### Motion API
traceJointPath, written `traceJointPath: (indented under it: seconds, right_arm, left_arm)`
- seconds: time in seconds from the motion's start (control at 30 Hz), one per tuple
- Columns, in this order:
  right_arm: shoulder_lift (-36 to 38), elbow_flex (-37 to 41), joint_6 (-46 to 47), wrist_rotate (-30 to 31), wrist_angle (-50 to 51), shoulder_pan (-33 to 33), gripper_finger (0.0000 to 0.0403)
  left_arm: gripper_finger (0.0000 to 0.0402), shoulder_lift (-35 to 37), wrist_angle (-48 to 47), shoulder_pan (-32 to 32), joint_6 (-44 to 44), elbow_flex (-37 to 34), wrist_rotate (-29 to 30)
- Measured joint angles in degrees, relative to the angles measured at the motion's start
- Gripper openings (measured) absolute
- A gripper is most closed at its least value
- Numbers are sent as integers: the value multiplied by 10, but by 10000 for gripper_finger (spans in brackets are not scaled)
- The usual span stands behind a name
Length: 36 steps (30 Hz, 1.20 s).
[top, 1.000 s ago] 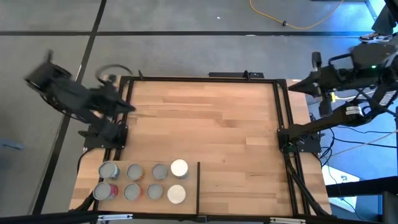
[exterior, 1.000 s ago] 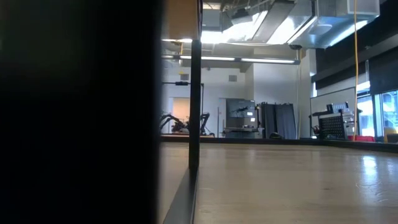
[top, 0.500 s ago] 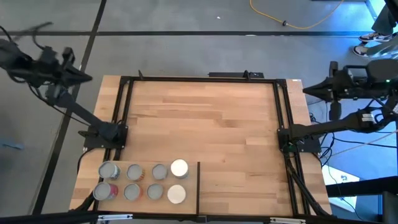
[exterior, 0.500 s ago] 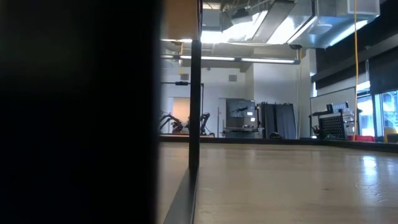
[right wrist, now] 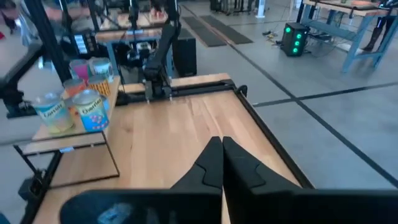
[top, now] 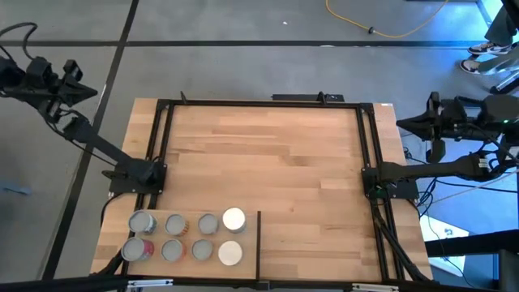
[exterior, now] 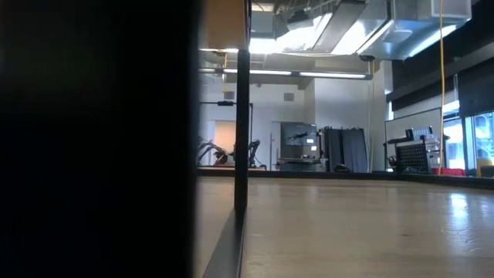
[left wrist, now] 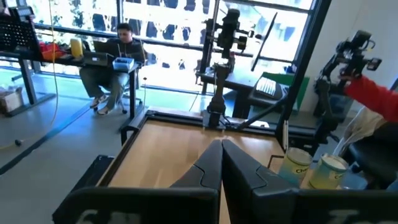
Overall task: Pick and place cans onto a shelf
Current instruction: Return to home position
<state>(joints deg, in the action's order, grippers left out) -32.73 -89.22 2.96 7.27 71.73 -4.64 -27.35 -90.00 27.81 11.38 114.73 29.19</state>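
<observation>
High view: eight cans (top: 175,225) stand on the shelf (top: 248,243) at a left-side corner of the desk (top: 268,162). Left end effector (left wrist: 221,144) and right end effector (right wrist: 222,142) hang closed and empty beyond the desk's side edges. Likely only parking both arms is left to do.

Eight cans (top: 175,224) stand in two rows of four on one shelf (top: 249,268), well apart from both grippers and nearer the left one. Six have silver-grey tops and two have white tops (top: 233,218). One grey-topped can shows a red label (top: 138,249). There are two arms and two grippers, the left gripper (left wrist: 221,144) and the right gripper (right wrist: 222,142), each with two fingers pressed together. One table (top: 268,162) lies between them. One person (left wrist: 124,46) sits far beyond the left gripper.
</observation>
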Motion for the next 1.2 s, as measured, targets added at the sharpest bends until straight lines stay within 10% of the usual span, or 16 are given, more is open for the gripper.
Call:
traceJointPath:
  seconds: [0.97, 1.2]
  right_arm:
    - [271, 345, 73, 27, -213, 0, 0]
    - [306, 401, 73, -31, -280, 0, 0]
  left_arm:
    - [0, 270, 11, -41, -10, -186, -4]
    - [0, 270, 32, -38, -59, -202, -147]
